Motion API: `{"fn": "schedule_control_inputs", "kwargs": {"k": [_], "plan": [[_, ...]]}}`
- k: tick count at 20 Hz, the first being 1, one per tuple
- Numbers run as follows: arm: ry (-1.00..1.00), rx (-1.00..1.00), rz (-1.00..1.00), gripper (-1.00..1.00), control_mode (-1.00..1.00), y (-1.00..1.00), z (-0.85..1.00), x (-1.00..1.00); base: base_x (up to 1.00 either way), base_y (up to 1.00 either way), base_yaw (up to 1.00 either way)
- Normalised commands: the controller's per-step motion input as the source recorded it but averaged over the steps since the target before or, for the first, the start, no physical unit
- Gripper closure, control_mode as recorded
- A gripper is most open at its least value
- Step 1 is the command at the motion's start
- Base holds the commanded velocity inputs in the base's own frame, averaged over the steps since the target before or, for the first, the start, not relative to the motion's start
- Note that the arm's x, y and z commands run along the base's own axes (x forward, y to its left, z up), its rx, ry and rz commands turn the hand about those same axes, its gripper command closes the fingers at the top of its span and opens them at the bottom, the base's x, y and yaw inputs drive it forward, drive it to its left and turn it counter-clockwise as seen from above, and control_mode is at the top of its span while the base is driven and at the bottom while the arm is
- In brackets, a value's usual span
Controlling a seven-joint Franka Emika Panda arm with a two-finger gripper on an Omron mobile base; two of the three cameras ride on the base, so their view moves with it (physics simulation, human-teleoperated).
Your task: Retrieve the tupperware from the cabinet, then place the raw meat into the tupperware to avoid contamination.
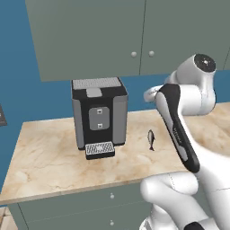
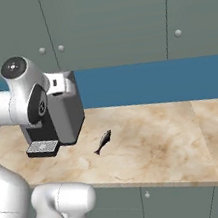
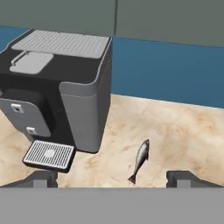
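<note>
Spread gripper (image 3: 112,178) just short of raw meat (image 3: 140,160).

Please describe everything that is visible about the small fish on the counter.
The fish is small, slender and dark grey, with a paler, silvery side and a forked tail. It lies flat and alone on the beige marbled counter, to the right of the coffee machine and clear of its drip tray. Nothing touches it except the counter. In the hand view its tail points toward the camera, between the two open fingers, which are not in contact with it.
</note>
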Motion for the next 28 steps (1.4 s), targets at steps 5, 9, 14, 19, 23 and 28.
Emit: {"fn": "schedule_control_inputs", "kwargs": {"k": [5,9,14,19,23,28], "plan": [[-0.3,0.0,0.0,-1.0,-1.0,0.0,0.23,-0.12,0.0,0.0,0.0],[-0.28,0.01,0.0,-1.0,-1.0,0.0,0.18,-0.01,0.0,0.0,0.0],[-0.23,0.02,0.0,-1.0,-1.0,0.0,0.15,0.0,0.0,0.0,0.0],[-0.2,0.02,0.0,-1.0,-1.0,0.0,0.22,0.0,0.0,0.0,0.0],[-0.2,0.02,0.0,-1.0,-1.0,0.0,0.36,-0.04,0.0,0.0,0.0],[-0.18,0.01,0.0,-1.0,-1.0,0.0,0.31,-0.07,0.0,0.0,0.0]]}}
